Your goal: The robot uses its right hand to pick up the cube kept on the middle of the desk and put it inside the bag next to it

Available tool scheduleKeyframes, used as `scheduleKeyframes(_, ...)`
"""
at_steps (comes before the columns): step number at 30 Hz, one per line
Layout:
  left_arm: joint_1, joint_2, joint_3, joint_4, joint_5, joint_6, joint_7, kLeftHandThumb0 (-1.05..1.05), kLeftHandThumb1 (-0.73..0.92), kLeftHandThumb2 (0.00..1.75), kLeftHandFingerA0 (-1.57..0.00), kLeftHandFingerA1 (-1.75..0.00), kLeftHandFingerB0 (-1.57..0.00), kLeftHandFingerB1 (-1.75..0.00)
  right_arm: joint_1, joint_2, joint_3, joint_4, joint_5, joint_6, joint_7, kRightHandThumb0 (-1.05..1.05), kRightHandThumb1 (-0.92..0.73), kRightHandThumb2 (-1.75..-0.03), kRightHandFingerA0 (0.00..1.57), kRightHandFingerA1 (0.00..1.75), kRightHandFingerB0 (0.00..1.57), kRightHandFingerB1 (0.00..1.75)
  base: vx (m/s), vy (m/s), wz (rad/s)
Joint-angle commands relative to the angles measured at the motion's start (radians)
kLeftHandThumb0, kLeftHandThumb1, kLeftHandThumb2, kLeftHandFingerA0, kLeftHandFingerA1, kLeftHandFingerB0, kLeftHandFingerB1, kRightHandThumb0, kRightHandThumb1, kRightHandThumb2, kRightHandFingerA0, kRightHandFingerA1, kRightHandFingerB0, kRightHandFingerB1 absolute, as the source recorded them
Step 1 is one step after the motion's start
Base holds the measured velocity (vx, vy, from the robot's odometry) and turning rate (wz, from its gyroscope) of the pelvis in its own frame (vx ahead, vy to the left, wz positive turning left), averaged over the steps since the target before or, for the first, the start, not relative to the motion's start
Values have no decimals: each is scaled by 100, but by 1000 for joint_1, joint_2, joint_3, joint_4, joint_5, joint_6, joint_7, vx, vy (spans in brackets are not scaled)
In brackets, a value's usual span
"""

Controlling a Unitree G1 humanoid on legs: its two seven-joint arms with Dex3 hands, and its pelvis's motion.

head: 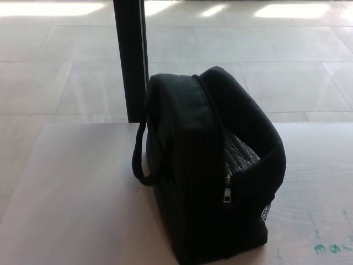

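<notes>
Black bag (209,165) stands upright on desk (71,210), silvery lining showing

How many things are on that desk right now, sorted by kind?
Black bags: 1
Black upright posts behind the desk edge: 1
Cubes in view: 0
Robot hands in view: 0
Total: 2 things

Neither the left hand nor the right hand appears anywhere in the head view. No arm, wrist or forearm enters from the left edge, the right edge or the bottom edge. With both hands outside the picture, the spread of their fingers and the pose of their wrists cannot be told.
</notes>
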Motion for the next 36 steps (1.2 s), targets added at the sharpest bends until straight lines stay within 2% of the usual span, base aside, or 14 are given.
scheduleKeyframes(1,6,3,16,14,-9,6,-1,-49,73,61,-28,-53,-29,-44,153,62,-258,88,147,37,-113,-78,-54,-85,0,16,8,28,0,0,0)
scheduleKeyframes(3,6,3,16,13,-7,6,4,-56,53,90,-26,-59,-23,-53,184,88,-305,119,157,33,-151,-80,-54,-85,0,14,7,29,0,0,0)
scheduleKeyframes(4,10,6,11,12,-1,-6,-1,-50,74,61,-28,-53,-29,-43,212,115,-342,141,156,33,-190,-80,-55,-88,0,16,10,32,0,0,0)
scheduleKeyframes(14,23,3,25,1,-8,-7,2,-54,54,90,-25,-58,-26,-54,362,196,-510,596,166,-109,-500,-71,-53,-92,0,37,4,40,0,0,0)
scheduleKeyframes(18,21,4,21,-5,-5,-1,5,-55,54,90,-26,-58,-26,-54,335,180,-553,802,230,-98,-525,-63,-72,-61,0,39,9,39,0,0,0)
scheduleKeyframes(22,34,13,16,8,6,-20,-5,-55,54,89,-28,-59,-25,-53,343,195,-574,906,286,-80,-478,-62,-51,-92,0,39,0,39,0,0,0)
scheduleKeyframes(25,24,11,14,15,9,-18,4,-50,51,90,-27,-59,-20,-52,324,200,-592,1012,341,-95,-450,-53,-72,-62,6,37,10,35,0,0,0)
scheduleKeyframes(26,23,12,9,20,14,-22,4,-51,51,90,-28,-59,-21,-52,321,202,-586,1027,336,-95,-460,-34,-56,-107,3,53,0,51,0,0,0)
scheduleKeyframes(27,24,10,11,14,14,-16,13,-51,52,89,-32,-62,-24,-54,322,216,-579,1032,344,-96,-438,-56,-73,-62,5,37,9,38,0,0,0)
scheduleKeyframes(29,32,11,5,7,21,-21,14,-51,52,91,-33,-62,-23,-54,326,222,-572,1040,354,-99,-421,-56,-73,-63,5,35,10,35,0,0,0)
scheduleKeyframes(30,47,9,4,3,24,-28,13,-52,53,91,-35,-64,-26,-56,331,227,-561,1050,354,-116,-417,-36,-55,-108,2,53,0,51,0,0,0)
scheduleKeyframes(32,58,11,-1,3,30,-36,10,-51,55,92,-32,-62,-42,-64,328,233,-557,1068,373,-120,-388,-58,-71,-60,11,44,11,39,0,0,0)
scheduleKeyframes(35,71,19,-21,16,50,-76,0,-52,56,94,-30,-63,-41,-64,320,251,-580,1086,470,-148,-261,-52,-71,-61,6,36,9,40,0,0,0)
scheduleKeyframes(36,76,21,-26,11,55,-83,-2,-58,56,91,-29,-62,-35,-60,326,248,-565,1086,464,-166,-252,-34,-57,-108,2,53,0,51,0,0,0)
